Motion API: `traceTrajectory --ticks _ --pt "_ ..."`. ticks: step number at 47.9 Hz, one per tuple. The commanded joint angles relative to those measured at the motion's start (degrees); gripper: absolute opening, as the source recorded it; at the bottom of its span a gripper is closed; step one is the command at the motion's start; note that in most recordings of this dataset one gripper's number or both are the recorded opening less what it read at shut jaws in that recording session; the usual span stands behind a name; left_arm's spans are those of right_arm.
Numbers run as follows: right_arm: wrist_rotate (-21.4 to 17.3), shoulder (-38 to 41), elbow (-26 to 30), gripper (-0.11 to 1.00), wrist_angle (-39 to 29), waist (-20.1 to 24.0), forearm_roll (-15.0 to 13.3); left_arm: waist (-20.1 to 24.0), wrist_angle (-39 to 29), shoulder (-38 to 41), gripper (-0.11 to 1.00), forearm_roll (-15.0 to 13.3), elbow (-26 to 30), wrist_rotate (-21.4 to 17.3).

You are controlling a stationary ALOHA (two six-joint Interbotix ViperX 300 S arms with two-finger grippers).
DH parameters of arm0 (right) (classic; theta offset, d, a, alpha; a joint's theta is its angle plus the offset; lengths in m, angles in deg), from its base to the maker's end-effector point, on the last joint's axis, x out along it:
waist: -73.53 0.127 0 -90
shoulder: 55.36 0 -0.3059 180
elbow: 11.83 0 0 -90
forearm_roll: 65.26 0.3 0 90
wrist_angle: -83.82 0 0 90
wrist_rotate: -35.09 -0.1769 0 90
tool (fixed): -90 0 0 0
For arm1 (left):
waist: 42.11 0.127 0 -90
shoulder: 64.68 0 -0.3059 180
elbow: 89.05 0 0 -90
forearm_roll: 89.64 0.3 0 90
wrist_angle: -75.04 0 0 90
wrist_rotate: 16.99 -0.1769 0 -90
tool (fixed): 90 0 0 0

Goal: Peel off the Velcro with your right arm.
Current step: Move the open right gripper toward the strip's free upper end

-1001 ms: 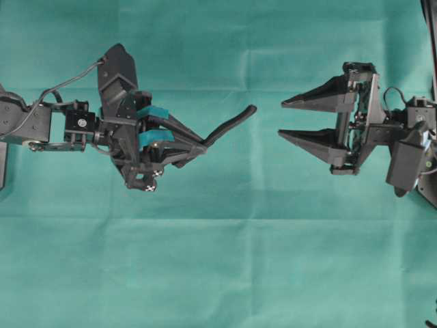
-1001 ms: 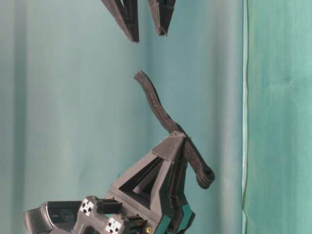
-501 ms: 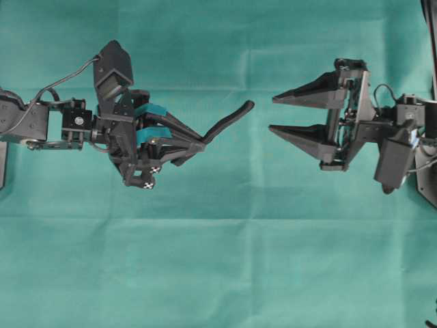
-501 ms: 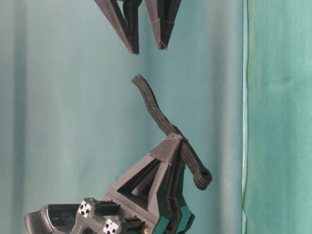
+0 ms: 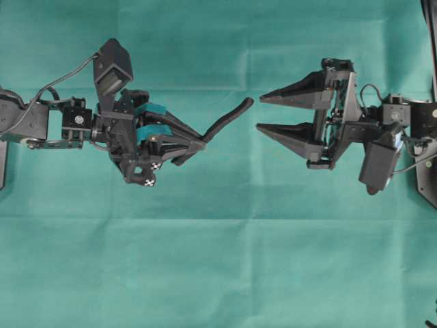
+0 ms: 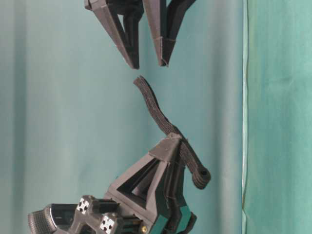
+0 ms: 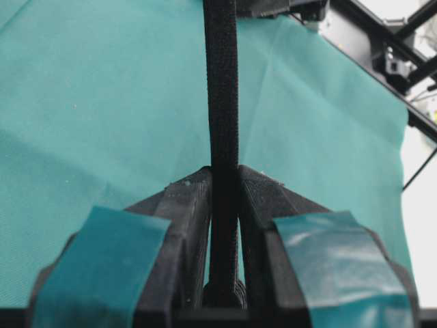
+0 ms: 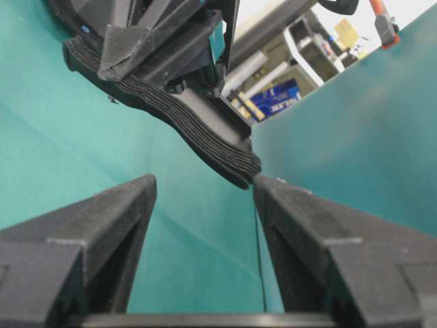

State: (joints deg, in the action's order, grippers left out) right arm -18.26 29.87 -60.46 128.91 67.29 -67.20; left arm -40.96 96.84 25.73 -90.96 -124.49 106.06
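The Velcro (image 5: 229,119) is a black strap held up above the green cloth, its free rounded end pointing right. My left gripper (image 5: 198,145), the one with teal pads, is shut on the strap's lower part; the left wrist view shows the Velcro (image 7: 222,89) pinched between the fingertips. My right gripper (image 5: 259,113) stands open with its tips just right of the free end. In the right wrist view the Velcro (image 8: 184,123) ends right by the tip of one finger (image 8: 293,212), outside the gap. From table level the right gripper (image 6: 149,64) hangs just above the Velcro (image 6: 161,117).
Green cloth (image 5: 218,260) covers the whole table. A black frame (image 5: 430,41) runs along the right edge behind the right arm. The left arm's cable (image 5: 61,85) loops at the far left.
My right gripper has moved left, closing most of the distance to the strap's free end, with its jaws still wide. The left gripper and strap have barely shifted.
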Motion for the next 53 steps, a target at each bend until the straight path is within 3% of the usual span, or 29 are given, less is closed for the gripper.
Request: traceTrajectory --ticks 1,53 --pt "0.1 0.2 1.3 0.25 0.8 -0.5 0.0 0.4 0.6 -1.3 0.10 -0.1 0.5 0.2" --pt "0.1 3.7 2.5 0.25 3.9 -2.0 -1.5 0.4 1.2 -1.4 0.10 -0.1 0.4 0.3"
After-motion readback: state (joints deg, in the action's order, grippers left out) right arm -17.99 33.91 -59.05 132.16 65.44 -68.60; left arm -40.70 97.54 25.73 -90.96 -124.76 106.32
